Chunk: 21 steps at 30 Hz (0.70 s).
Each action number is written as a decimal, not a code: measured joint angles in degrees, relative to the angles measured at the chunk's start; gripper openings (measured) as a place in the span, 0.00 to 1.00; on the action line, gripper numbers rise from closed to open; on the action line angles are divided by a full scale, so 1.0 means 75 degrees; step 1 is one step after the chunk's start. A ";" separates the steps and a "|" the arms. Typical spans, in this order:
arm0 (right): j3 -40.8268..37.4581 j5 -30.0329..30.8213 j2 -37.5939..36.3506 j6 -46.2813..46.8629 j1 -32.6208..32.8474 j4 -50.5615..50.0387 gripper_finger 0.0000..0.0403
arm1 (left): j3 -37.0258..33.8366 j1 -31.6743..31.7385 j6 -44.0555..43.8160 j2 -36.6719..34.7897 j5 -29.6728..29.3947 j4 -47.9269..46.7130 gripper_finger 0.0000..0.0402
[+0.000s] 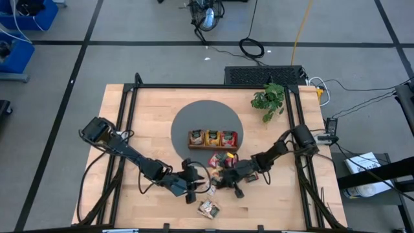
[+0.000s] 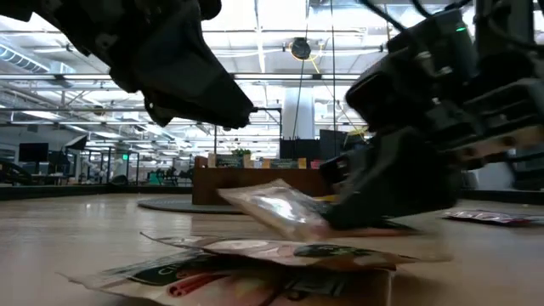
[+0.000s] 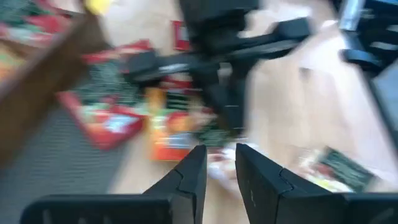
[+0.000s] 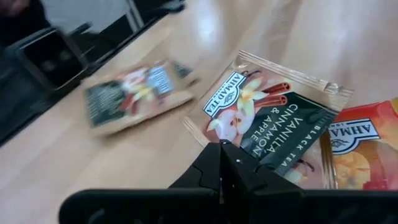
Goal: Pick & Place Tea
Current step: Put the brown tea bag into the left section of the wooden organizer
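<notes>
Several red, orange and dark green tea sachets (image 1: pixel 220 159) lie loose on the wooden table in front of the brown three-compartment tray (image 1: pixel 190 138). Two more sachets (image 1: pixel 208 208), one on the other, lie nearer the front edge. My right gripper (image 4: pixel 222 152), shut, comes in low from the table's right with its tips at a dark green vanilla-cinnamon sachet (image 4: pixel 273 118). An orange sachet (image 4: pixel 367 149) lies beside that one. My left gripper (image 3: pixel 221 168) hovers higher, just left of this spot (image 1: pixel 193 188). Its fingers stand a narrow gap apart, and I see nothing held between them. My right gripper's shut fingertips (image 2: pixel 336 217) meet the vanilla-cinnamon sachet at the edge nearest the gripper (image 4: pixel 211 134), slanting down from the table's right. In the low view the sachet (image 2: pixel 272 208) is tilted, its free end raised. Whether the fingers pinch that edge or only press on it, I cannot tell.
The tray stands on a round grey mat (image 1: pixel 187 120) and holds sachets in each compartment. A small green plant (image 1: pixel 268 100) stands at the back right. Black rails run along the table's left and right sides. Bare wood lies at the front left.
</notes>
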 joint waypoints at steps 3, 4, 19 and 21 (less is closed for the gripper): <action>0.0242 0.0028 0.0144 0.0054 -0.0156 -0.0009 0.00 | 0.0000 -0.0080 -0.0394 0.0000 0.0126 -0.0039 0.22; 0.0324 0.0030 0.0175 0.0052 -0.0179 -0.0050 0.00 | 0.0000 -0.0124 -0.0504 0.0000 0.0127 -0.0063 0.22; 0.0686 -0.0040 0.0199 0.0080 -0.0286 -0.0740 0.00 | 0.0015 -0.0189 -0.1706 0.1466 -0.0391 0.0063 0.22; 0.0683 -0.0040 0.0199 0.0046 -0.0283 -0.0735 0.00 | 0.0015 -0.0190 -0.1706 0.1466 -0.0381 0.0012 0.22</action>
